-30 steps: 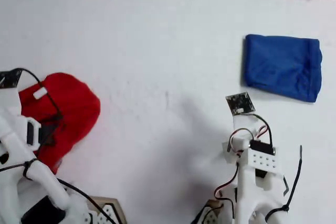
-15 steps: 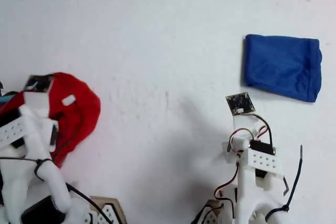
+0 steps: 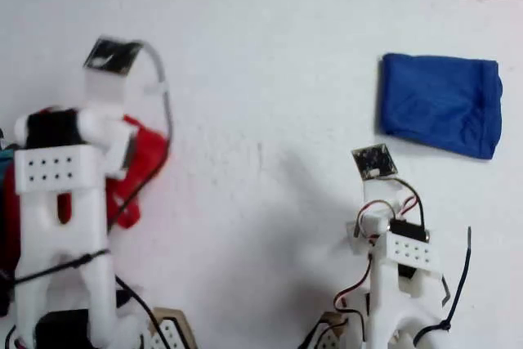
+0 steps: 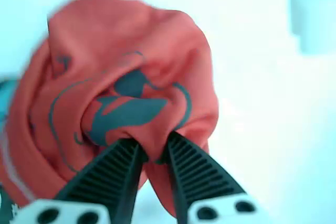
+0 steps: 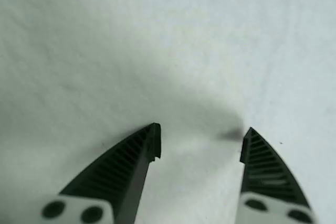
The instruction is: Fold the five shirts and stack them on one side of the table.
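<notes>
Red shirt (image 3: 140,151): bunched and unfolded, at the left side of the worktop (image 3: 261,63), toward the near edge. In the high view the left arm (image 3: 61,194) covers most of it. Red folds show beside and below the arm's white body.

From the left wrist the red shirt (image 4: 131,72) is a crumpled ball with a dark teal print facing out. Left pincer (image 4: 152,148): narrow, both ribbed black fingers (image 4: 118,169) clamped on a pinch of red cloth at the lower edge of the print. Cloth bulges around and past the tips. Cannot tell whether the shirt hangs free of the worktop or partly lies on it. A teal sliver (image 4: 4,98) shows at the shirt's edge, too little to identify.

Blue shirt (image 3: 441,105): folded into a rough rectangle, flat on the right side of the worktop toward the far edge, well apart from the red shirt.

Right arm (image 3: 400,259): at the near edge, right of centre, short of the blue shirt and not touching it. Right pincer (image 5: 199,140): wide, black fingers (image 5: 134,161) spread apart over white worktop (image 5: 157,35), with a soft shadow under the tips.

A grey cable (image 3: 166,112) loops from the camera board (image 3: 112,55) on the left arm down past the red cloth. A black cable (image 3: 466,267) hangs beside the right arm.
</notes>
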